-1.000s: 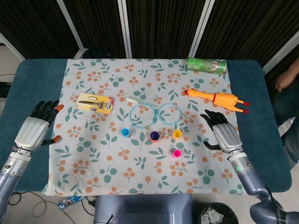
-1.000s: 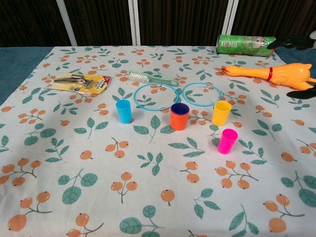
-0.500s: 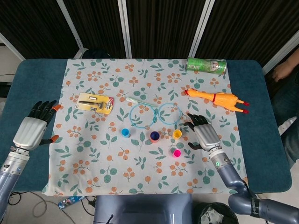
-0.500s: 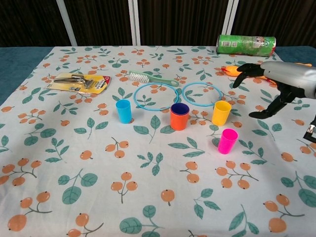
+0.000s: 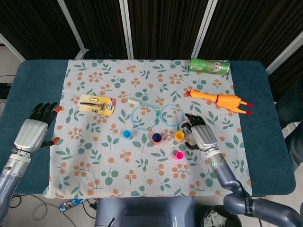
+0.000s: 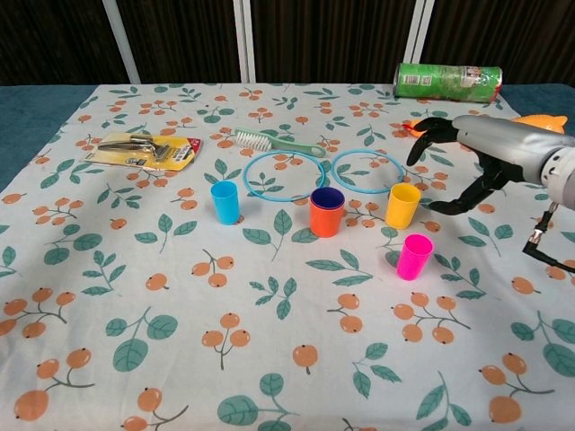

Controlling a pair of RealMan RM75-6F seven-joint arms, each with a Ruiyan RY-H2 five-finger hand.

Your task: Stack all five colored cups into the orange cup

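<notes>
The right robot hand [image 6: 467, 157] hovers just beside the yellow cup [image 6: 402, 206], fingers spread, holding nothing. The left robot hand [image 5: 34, 130] hovers spread, empty, above the desk [image 5: 28, 85].

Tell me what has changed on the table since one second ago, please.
The right hand moved in from the table's right side toward the yellow cup. It now hovers just right of it, fingers apart, holding nothing. The left hand barely shifted and is open at the left edge. The blue cup, orange cup with the dark blue cup inside, and pink cup stayed in place.
</notes>
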